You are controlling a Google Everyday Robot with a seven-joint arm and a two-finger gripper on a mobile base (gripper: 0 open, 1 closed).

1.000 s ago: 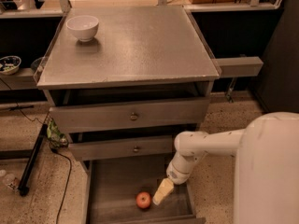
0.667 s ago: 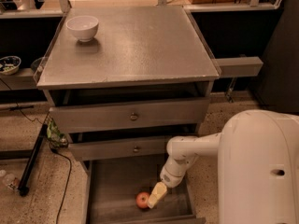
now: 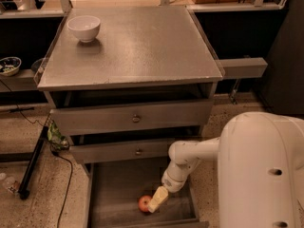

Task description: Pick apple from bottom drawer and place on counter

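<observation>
One gripper (image 3: 158, 199), pale yellow at the tip, is down inside the bottom drawer (image 3: 114, 194), right against the right side of the apple (image 3: 144, 204). Whether it is spread or clamped on the fruit cannot be told from this angle; it looks to be touching it. The apple sits on the drawer's flat grey floor, near the front lip. The white arm (image 3: 190, 158) reaches in from the right. Above are the lower knobbed drawer (image 3: 109, 152) and the upper knobbed drawer (image 3: 95, 120). The counter (image 3: 142, 46) on top carries a white bowl (image 3: 84, 27) at its back left corner. A narrow grey ledge (image 3: 242, 68) juts out to the right.
</observation>
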